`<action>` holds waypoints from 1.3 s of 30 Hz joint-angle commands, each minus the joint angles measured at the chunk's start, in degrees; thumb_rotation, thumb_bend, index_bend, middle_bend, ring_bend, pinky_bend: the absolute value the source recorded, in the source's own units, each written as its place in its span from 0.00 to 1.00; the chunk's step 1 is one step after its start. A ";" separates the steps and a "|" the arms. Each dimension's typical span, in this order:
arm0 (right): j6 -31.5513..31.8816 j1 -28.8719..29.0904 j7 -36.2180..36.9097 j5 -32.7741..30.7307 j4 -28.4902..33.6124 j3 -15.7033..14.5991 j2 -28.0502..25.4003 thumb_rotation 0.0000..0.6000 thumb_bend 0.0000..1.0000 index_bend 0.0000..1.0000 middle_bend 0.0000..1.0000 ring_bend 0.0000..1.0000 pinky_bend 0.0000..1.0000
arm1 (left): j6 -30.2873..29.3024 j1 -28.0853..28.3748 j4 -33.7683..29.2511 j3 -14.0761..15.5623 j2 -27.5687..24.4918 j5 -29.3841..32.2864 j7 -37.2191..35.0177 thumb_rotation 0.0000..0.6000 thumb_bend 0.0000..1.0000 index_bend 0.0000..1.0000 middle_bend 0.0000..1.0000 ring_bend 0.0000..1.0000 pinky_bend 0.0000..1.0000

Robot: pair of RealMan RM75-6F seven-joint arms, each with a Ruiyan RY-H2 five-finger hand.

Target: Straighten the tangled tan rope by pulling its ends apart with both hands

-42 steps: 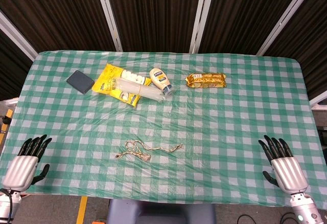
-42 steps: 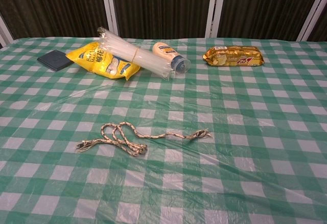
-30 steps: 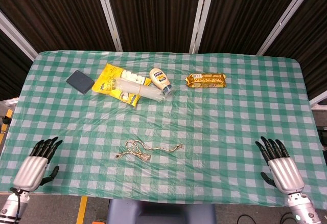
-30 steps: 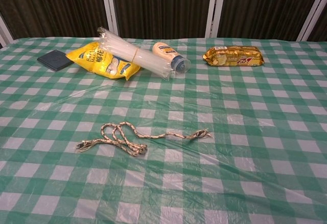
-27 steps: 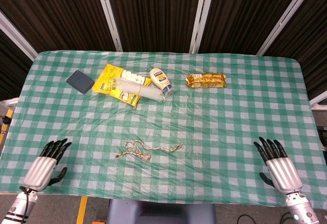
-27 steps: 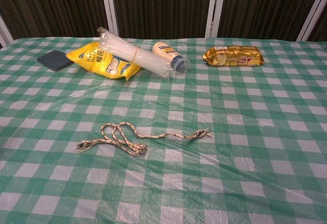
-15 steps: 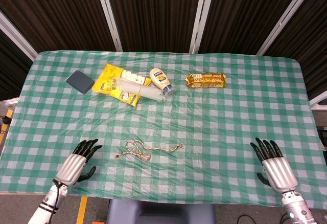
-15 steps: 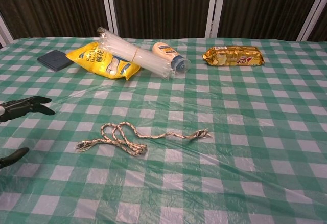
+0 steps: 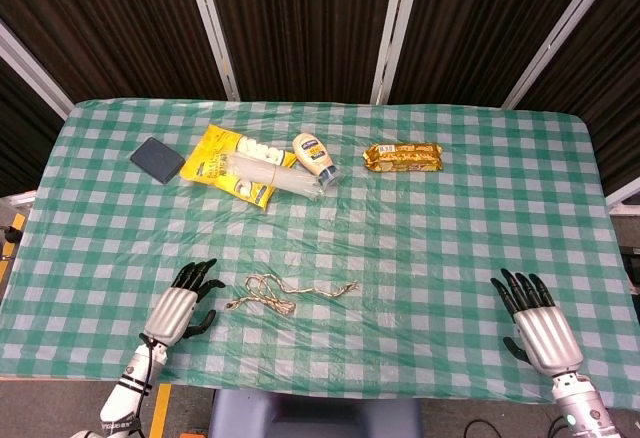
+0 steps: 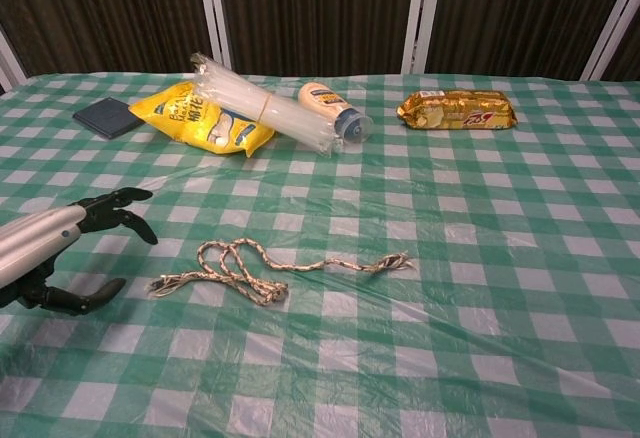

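The tan rope (image 9: 286,296) (image 10: 258,268) lies tangled on the checked cloth near the table's front edge, with loops at its left part and a frayed end (image 10: 397,261) at the right. My left hand (image 9: 180,310) (image 10: 60,248) hovers just left of the rope's left end (image 10: 160,284), fingers spread, holding nothing. My right hand (image 9: 532,324) is far off at the table's front right corner, fingers spread and empty; it shows only in the head view.
At the back lie a dark pad (image 9: 157,159), a yellow snack bag (image 9: 222,162) with a clear cup sleeve (image 9: 270,173) across it, a mayonnaise bottle (image 9: 314,156) and a gold biscuit pack (image 9: 402,158). The cloth-covered table (image 9: 460,238) extends beneath both hands.
My left hand has swept right along the front edge to just beside the rope's left end. My right hand has edged slightly inward. The rope has not moved.
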State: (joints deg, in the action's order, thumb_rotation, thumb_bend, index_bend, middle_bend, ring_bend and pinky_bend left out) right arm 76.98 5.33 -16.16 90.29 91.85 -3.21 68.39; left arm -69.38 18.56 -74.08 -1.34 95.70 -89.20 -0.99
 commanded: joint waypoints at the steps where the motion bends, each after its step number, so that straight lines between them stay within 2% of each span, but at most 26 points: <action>1: -0.01 0.02 0.01 0.07 0.05 -0.08 -0.03 1.00 0.32 0.00 0.00 0.00 0.00 | -0.42 0.23 -0.13 0.14 0.84 -0.13 0.70 1.00 0.42 0.35 0.00 0.00 0.04; 12: 0.08 0.08 0.38 -0.16 0.02 -0.03 -0.17 1.00 0.32 0.00 0.00 0.00 0.00 | -0.10 1.37 4.72 -1.03 6.94 2.11 3.02 1.00 0.39 0.39 0.03 0.00 0.07; 25: 0.20 0.08 0.44 -0.63 -0.07 0.13 -0.23 1.00 0.32 0.00 0.00 0.00 0.00 | 0.87 2.66 7.16 -1.16 9.86 3.25 3.48 1.00 0.38 0.43 0.05 0.00 0.07; 32: 0.37 0.04 0.54 -0.86 -0.10 0.26 -0.29 1.00 0.32 0.00 0.00 0.00 0.00 | 0.60 2.87 8.98 -1.24 11.13 3.72 3.66 1.00 0.39 0.50 0.07 0.00 0.07; 39: 0.27 0.07 0.41 -0.97 -0.07 0.21 -0.29 1.00 0.32 0.00 0.00 0.00 0.00 | -0.02 3.06 10.77 -1.26 11.99 3.79 3.92 1.00 0.40 0.51 0.08 0.00 0.08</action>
State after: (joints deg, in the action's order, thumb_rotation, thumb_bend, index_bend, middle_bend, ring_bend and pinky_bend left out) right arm 77.25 5.41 -15.76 89.32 91.78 -2.99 68.10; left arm -69.36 21.59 -63.43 -2.60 107.61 -85.46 2.97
